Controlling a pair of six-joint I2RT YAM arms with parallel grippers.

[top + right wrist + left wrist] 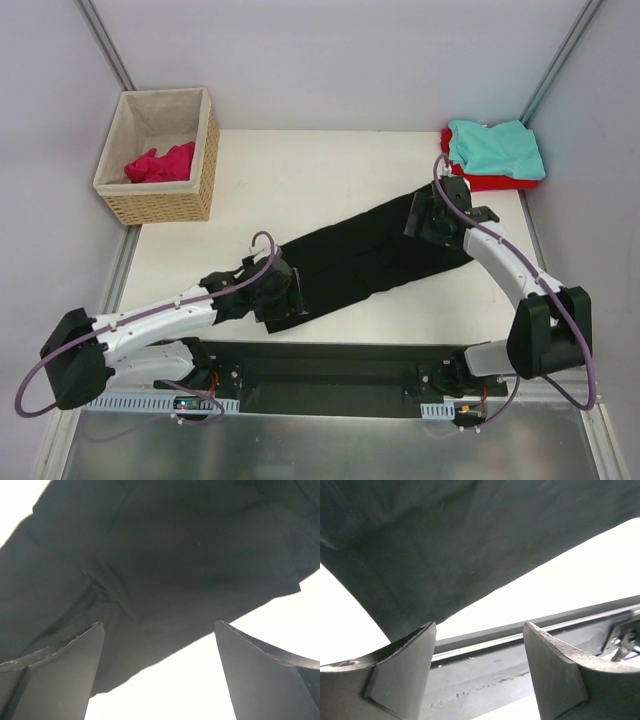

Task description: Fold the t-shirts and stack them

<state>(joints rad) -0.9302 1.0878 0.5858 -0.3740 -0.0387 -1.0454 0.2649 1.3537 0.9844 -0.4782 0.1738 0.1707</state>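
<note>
T-shirts number four: black point(370, 255), teal point(497, 148), red point(500, 183), pink point(160, 163); left hand point(480, 630) and right hand point(160, 630) spread.

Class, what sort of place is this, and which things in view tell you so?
Probably a robotics lab cell: left arm and right arm bolted to a white table, plain partition walls, and staged laundry: a black t-shirt, a wicker basket.

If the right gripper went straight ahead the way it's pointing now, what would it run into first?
Most likely the black t-shirt: it fills the view just beyond the open right gripper, though the gap is hard to judge.
</note>
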